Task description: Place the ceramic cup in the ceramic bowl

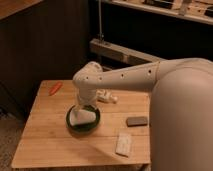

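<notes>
1. Carrot-like orange item (55,88) lies at the far left corner of the wooden table (45,145), well apart from the action and no obstacle to it.
2. At centre-left, the green ceramic bowl (71,123) sits on the table with the ceramic cup (82,117) inside it, the cup pale cream, apparently tipped on its side against the glossy green interior.
3. Directly above, the robot's gripper (86,106) hangs over the bowl at the cup; whether its fingers are parted or clamped on the cup cannot be told.
4. Judged from this, the placing step is at or near its end: to finish well, the cup should rest on the bowl's floor, then the arm should lift straight up so nothing drags the cup or nudges the rim.
5. Just behind the bowl, a small white object (106,97) lies near the arm's elbow (86,79); a vertical retreat keeps clear of it.
6. Further right lie a flat white rectangular object (123,144) and a dark slab (136,121), both apart from the bowl.
</notes>
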Robot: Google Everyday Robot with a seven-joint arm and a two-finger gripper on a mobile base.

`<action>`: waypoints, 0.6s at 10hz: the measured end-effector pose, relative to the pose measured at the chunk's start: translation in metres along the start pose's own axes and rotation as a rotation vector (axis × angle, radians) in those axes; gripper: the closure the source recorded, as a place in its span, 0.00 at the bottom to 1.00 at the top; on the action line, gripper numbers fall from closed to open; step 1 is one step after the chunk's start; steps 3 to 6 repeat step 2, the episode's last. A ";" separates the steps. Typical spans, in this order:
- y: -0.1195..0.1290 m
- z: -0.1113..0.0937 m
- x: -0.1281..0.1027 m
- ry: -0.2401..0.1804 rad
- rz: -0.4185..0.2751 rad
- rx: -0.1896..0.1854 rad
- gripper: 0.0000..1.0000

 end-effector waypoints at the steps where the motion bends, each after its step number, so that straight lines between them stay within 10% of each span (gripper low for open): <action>1: 0.000 -0.001 0.000 0.000 -0.001 -0.001 0.30; 6: 0.000 -0.002 -0.001 -0.003 -0.004 -0.003 0.30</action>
